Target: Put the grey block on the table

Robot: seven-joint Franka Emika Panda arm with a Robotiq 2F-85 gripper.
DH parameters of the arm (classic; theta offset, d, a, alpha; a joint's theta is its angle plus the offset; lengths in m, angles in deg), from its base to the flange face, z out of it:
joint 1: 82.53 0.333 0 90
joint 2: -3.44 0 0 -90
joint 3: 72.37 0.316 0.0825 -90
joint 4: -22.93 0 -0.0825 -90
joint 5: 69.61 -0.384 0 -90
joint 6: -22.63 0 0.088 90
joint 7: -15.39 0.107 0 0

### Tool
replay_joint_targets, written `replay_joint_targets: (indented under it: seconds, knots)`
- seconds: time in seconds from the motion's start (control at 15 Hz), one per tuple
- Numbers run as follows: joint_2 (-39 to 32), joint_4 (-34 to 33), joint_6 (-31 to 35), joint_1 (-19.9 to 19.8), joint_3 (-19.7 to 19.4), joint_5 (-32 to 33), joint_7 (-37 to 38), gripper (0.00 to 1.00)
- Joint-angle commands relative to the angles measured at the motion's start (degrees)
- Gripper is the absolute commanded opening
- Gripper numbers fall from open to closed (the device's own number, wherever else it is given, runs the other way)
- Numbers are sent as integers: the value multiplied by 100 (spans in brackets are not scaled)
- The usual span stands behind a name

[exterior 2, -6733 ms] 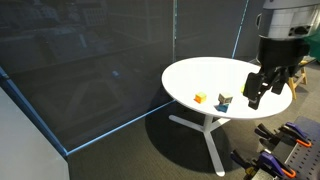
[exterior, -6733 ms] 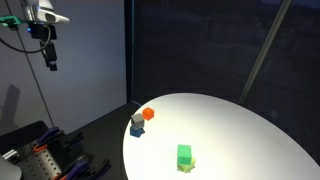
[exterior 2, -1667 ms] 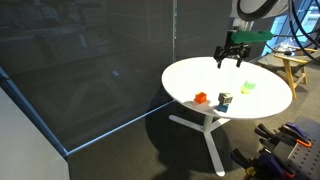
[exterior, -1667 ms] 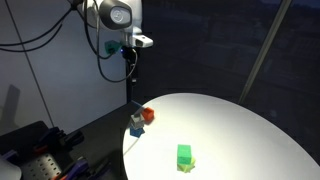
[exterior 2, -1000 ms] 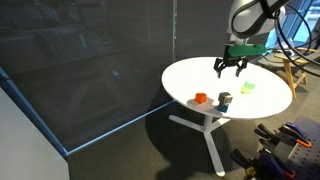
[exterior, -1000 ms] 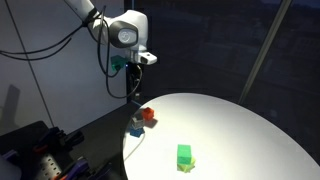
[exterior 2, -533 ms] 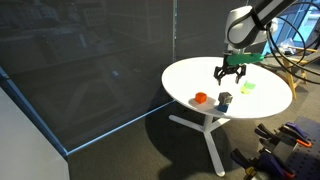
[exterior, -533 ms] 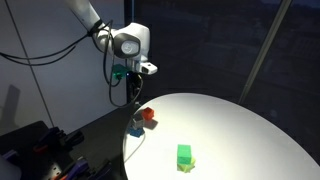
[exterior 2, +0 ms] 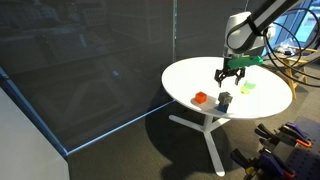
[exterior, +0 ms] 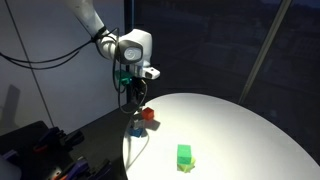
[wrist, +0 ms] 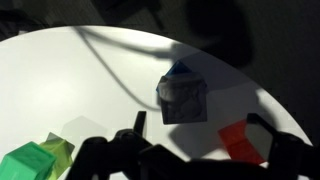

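The grey block (wrist: 183, 100) sits on top of a blue cube (wrist: 180, 70), near the edge of the round white table (wrist: 90, 80). In both exterior views the stack shows as the grey block (exterior: 136, 121) (exterior 2: 224, 97) over the blue cube (exterior: 135, 131) (exterior 2: 224, 105). My gripper (wrist: 200, 125) is open and empty, and it hovers above the stack. Its fingers (exterior: 138, 96) (exterior 2: 230, 76) are clear of the blocks. In the wrist view the grey block lies just ahead of the jaws.
A red block (wrist: 243, 140) (exterior: 147, 114) (exterior 2: 200, 98) lies on the table right next to the stack. A green block (wrist: 35, 160) (exterior: 184, 155) (exterior 2: 247, 87) lies farther off on the table. The table edge (exterior: 128, 150) is close to the stack.
The arm has swung in from off the table and lowered steadily toward the stacked blocks. The jaws stay open. The blocks have not moved.
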Motion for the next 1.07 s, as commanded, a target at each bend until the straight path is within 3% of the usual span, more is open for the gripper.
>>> replay_joint_targets:
  seconds: [0.0,0.33,1.0]
  knots:
    - [-89,-55,340,41,-96,-9,-227,100]
    - [-132,-24,673,31,-102,-97,-370,100]
    - [-136,-8,610,86,-135,-44,-243,100]
